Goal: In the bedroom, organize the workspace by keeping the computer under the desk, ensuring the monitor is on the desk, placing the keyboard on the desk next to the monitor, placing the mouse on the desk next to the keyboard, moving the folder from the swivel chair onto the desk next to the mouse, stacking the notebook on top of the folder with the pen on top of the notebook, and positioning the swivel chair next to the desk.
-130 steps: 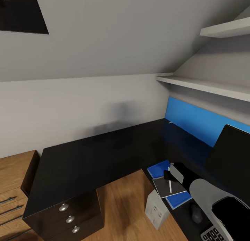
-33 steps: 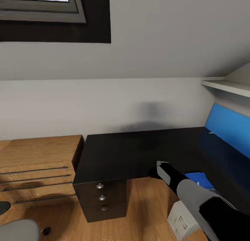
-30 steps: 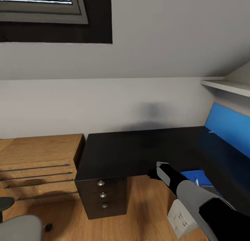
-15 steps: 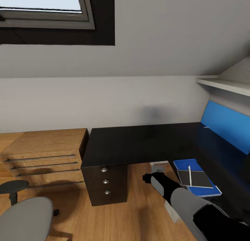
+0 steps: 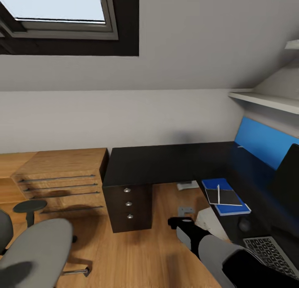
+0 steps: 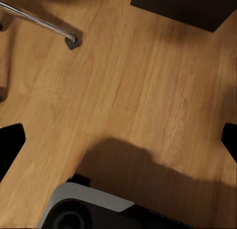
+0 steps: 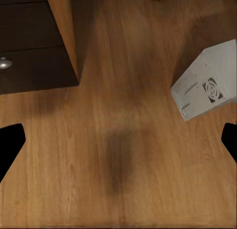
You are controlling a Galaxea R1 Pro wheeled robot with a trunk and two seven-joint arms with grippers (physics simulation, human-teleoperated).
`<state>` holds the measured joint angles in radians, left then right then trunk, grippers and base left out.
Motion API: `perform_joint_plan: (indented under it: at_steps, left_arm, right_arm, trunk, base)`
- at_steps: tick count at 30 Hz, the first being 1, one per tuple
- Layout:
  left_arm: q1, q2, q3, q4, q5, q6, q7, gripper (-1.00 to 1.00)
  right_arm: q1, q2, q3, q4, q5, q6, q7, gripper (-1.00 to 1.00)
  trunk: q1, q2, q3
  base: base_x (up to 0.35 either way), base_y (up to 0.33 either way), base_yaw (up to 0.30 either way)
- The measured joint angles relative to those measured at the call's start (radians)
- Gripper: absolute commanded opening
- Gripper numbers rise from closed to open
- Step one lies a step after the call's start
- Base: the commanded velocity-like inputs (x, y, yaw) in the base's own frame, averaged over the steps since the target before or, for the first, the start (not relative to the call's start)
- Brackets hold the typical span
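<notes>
The black-topped desk (image 5: 166, 165) fills the room's corner. On its right wing lies the blue folder (image 5: 232, 208), with the grey notebook (image 5: 227, 198) on top and the pen (image 5: 218, 194) on the notebook. Nearer me along that wing are the mouse (image 5: 244, 225) and the keyboard (image 5: 270, 251); the monitor (image 5: 288, 176) stands behind them. The computer (image 5: 211, 221) (image 7: 207, 85) stands on the floor, partly under the desk edge. The swivel chair (image 5: 37, 250) is at lower left, apart from the desk. My right gripper (image 5: 176, 222) (image 7: 118, 145) hangs open and empty over the floor. My left gripper (image 6: 118, 145) is open above the floor near a chrome chair leg (image 6: 39, 21).
Low wooden shelving (image 5: 62, 176) stands left of the desk's black drawer unit (image 5: 126, 207) (image 7: 29, 41). A skylight (image 5: 62, 6) is high on the sloped wall, and white shelves (image 5: 265, 101) run above the blue back panel (image 5: 257, 140). Wooden floor (image 5: 141, 255) lies between chair and desk.
The camera has pulled back and turned, bringing the monitor, keyboard and mouse into view. My right arm has drawn away from the desk and dropped over the floor.
</notes>
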<state>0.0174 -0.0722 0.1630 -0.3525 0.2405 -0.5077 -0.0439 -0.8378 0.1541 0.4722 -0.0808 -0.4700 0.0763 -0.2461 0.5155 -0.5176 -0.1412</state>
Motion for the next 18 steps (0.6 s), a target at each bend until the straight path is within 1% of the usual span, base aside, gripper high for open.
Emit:
perform_joint_plan:
  at_steps: [1, 2, 5, 10, 12, 13, 18]
  left_arm:
    - [0.0, 0.0, 0.0, 0.0, 0.0, 0.0, 0.0, 1.0]
    - [0.0, 0.0, 0.0, 0.0, 0.001, 0.0, 0.0, 1.0]
    - [0.0, 0.0, 0.0, 0.0, 0.0, -0.001, 0.0, 1.0]
    - [0.0, 0.0, 0.0, 0.0, 0.0, -0.001, 0.001, 1.0]
    - [0.0, 0.0, 0.0, 0.0, 0.0, 0.0, 0.001, 1.0]
    - [0.0, 0.0, 0.0, 0.0, 0.001, 0.001, 0.001, 1.0]
    - [0.0, 0.0, 0.0, 0.0, 0.001, 0.001, 0.001, 1.0]
  right_arm:
    - [0.01, 0.002, 0.0, 0.011, 0.002, -0.023, 0.005, 1.0]
    - [0.032, 0.003, -0.001, 0.027, 0.005, -0.067, 0.02, 1.0]
    - [0.072, 0.005, 0.0, 0.044, 0.015, -0.13, 0.052, 1.0]
    - [0.14, 0.002, -0.002, 0.057, 0.045, -0.198, 0.092, 1.0]
    - [0.169, 0.0, -0.002, 0.059, 0.06, -0.221, 0.1, 1.0]
    - [0.196, -0.002, -0.003, 0.061, 0.077, -0.242, 0.105, 1.0]
    - [0.197, -0.002, -0.002, 0.06, 0.078, -0.243, 0.105, 1.0]
  trunk:
    - [0.0, 0.0, 0.0]
    - [0.0, 0.0, 0.0]
    - [0.0, 0.0, 0.0]
    - [0.0, 0.0, 0.0]
    - [-0.001, 0.0, 0.0]
    - [-0.001, 0.0, 0.0]
    - [-0.001, 0.0, 0.0]
  base:
    - [-0.276, 0.0, 0.0]
    - [-0.235, 0.0, 0.0]
    - [-0.153, 0.0, 0.0]
    - [-0.065, 0.0, 0.0]
    - [-0.026, 0.0, 0.0]
    - [-0.02, 0.0, 0.0]
    - [-0.018, 0.0, 0.0]
